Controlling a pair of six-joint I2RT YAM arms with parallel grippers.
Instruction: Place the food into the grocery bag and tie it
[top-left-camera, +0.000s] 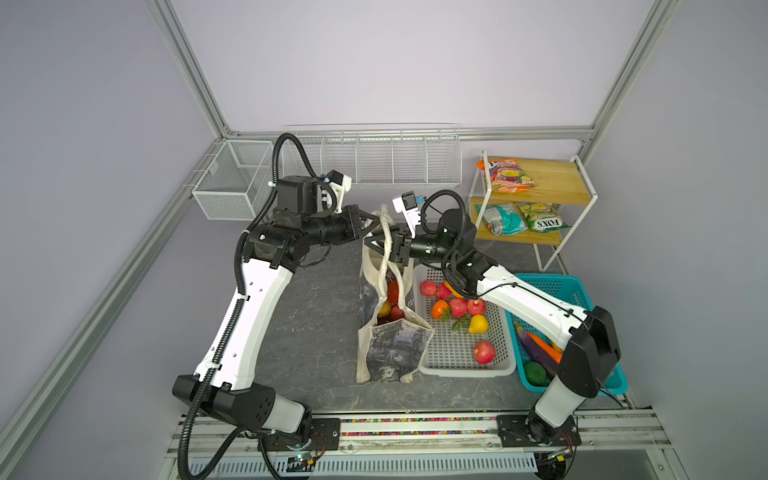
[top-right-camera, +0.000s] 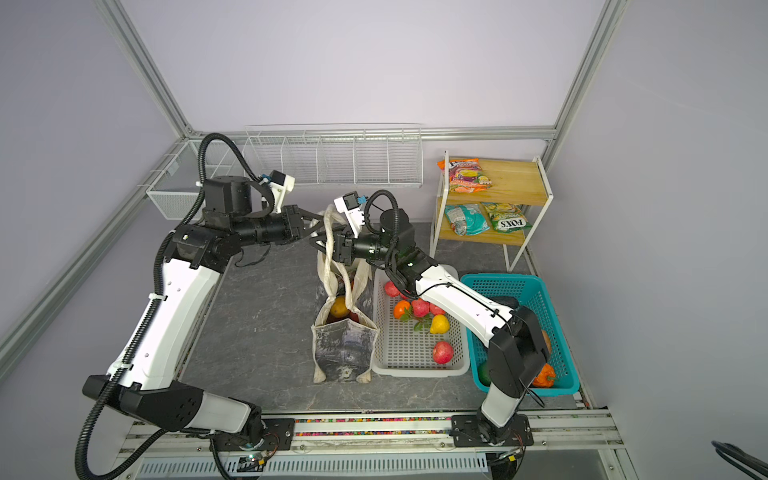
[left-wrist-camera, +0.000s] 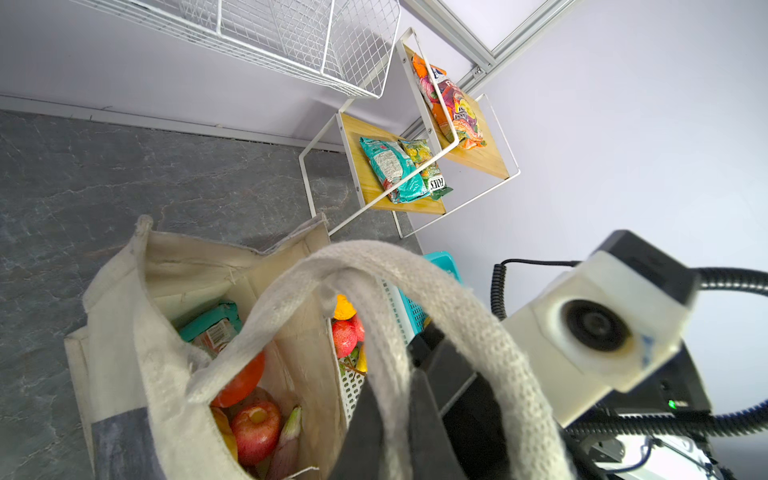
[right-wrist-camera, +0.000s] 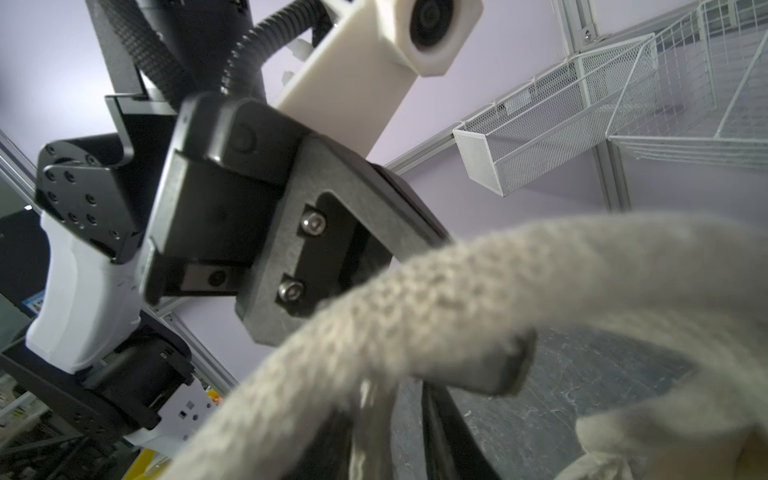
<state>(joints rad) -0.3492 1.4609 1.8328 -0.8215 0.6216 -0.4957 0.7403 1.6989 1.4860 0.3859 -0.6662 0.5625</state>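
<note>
Woven cream strap handle (left-wrist-camera: 415, 282) lies nearest the lens in the left wrist view. It is thick, soft and coarse, like a braided band. It arches over the left tool (left-wrist-camera: 395, 419), whose dark jaws are pressed together on it, as far as I can see. Below it stands the grocery bag (left-wrist-camera: 124, 316), limp canvas with an open mouth. Inside lie a red apple (left-wrist-camera: 255, 428) and a teal snack packet (left-wrist-camera: 216, 320).

In the right wrist view the strap crosses close to the lens and lies draped over one finger of the right tool (right-wrist-camera: 465, 386). The jaws of this tool stand a little apart and pinch nothing.

In both top views the bag stands upright on the grey marbled surface (top-left-camera: 311, 332) between the two arms. Its long mouth runs from near to far, and the straps rise from the far end. The two tools meet there almost tip to tip with the straps between them, so I judge both arms equally near for the tying. More fruit (top-left-camera: 457, 307) lies in the white basket (top-left-camera: 465, 365), which stands just beside the bag on the right arm's side.
</note>
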